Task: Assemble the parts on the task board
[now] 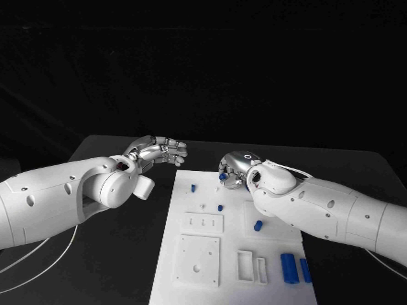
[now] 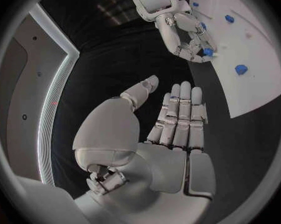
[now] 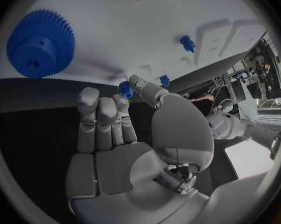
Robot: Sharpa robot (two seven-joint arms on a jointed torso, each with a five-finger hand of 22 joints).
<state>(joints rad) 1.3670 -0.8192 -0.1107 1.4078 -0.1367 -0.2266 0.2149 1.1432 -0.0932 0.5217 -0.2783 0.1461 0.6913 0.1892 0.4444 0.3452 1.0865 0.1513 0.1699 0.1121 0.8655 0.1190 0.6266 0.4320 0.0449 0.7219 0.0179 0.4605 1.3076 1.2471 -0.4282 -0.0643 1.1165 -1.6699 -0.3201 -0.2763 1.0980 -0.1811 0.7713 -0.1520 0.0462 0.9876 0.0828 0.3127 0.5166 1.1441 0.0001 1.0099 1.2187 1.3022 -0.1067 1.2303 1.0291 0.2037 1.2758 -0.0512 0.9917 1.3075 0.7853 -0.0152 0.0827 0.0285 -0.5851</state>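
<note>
Task board (image 1: pixel 196 267): white flat plate in the middle of the black worktop (image 1: pixel 121 254), long axis running away from the robot; smooth matte face with raised square plates and a slotted block near its close end.
Blue gear (image 3: pixel 40 44): toothed disc with a raised hub and centre bore, lying flat on the board, axis upright.
Small blue part (image 3: pixel 126 89): short knobbly piece pinched between thumb and a fingertip of the right hand (image 1: pixel 238 166), just above the board's far edge, near its middle; which way it points, cannot tell.
Two blue cylinders (image 1: pixel 295 268): side by side at the board's near right corner, lying flat, long axes along the board's length.
Blue pegs (image 1: pixel 220 208): small, scattered apart on the board's far half.
Left hand (image 1: pixel 158 152): silver, holds nothing; fingers straight and together, thumb apart, over the worktop left of the board's far end.
</note>
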